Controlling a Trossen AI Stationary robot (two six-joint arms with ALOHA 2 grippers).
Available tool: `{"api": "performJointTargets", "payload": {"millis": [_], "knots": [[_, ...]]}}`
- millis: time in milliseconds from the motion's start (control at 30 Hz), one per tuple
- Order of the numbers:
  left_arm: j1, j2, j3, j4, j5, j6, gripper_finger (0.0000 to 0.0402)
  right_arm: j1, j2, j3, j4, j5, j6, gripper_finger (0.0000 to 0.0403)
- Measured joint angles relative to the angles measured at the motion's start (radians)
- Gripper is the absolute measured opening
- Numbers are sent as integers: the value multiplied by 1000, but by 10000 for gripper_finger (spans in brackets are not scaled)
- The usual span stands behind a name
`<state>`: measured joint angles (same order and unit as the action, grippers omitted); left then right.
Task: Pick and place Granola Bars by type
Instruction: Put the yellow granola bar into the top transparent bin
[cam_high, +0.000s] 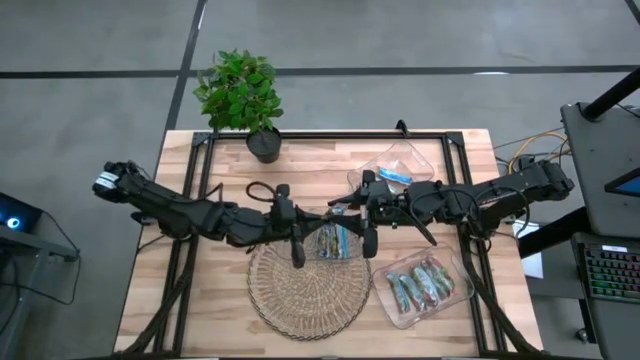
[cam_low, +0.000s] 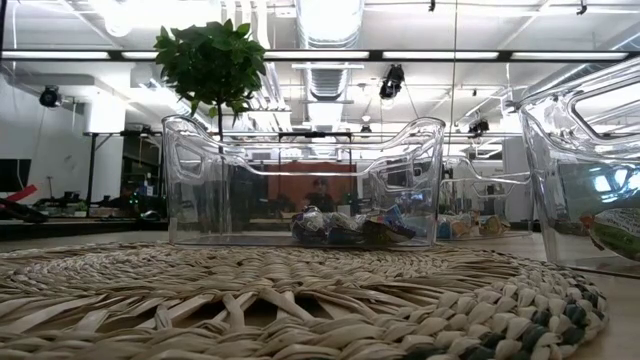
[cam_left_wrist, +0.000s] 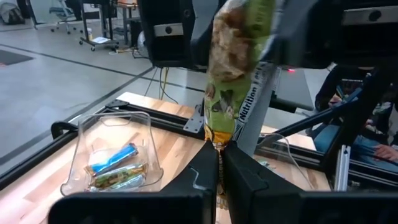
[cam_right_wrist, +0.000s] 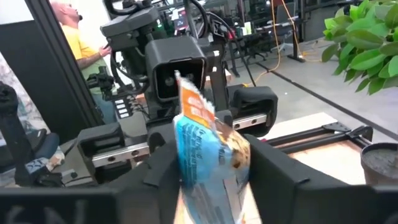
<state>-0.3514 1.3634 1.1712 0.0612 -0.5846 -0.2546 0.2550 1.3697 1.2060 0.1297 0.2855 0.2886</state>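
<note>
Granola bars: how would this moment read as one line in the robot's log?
left gripper: shut on green bar | right gripper: closing on same bar | both above middle tray | sorting unfinished

clear tray (cam_low: 200, 190) on wicker mat (cam_low: 250, 300) | wrapped bars (cam_low: 350, 227) inside | plant (cam_low: 212, 62) behind
</note>
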Motion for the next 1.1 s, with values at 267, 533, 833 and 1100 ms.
{"api": "performJointTargets", "payload": {"millis": [267,533,833,1100], "knots": [[1,-18,1,-5,2,-5,0,0,0,0,5,1,-8,40],[4,-136,1,-56,-73,-8,61,-15,-50,0,-143,-3,22,31],[4,-256,-18,-121,-85,39,172,-130,-191,0,-429,1,102,28],[3,-285,-30,-126,-30,98,178,-364,-279,0,-798,-29,160,25]]}}
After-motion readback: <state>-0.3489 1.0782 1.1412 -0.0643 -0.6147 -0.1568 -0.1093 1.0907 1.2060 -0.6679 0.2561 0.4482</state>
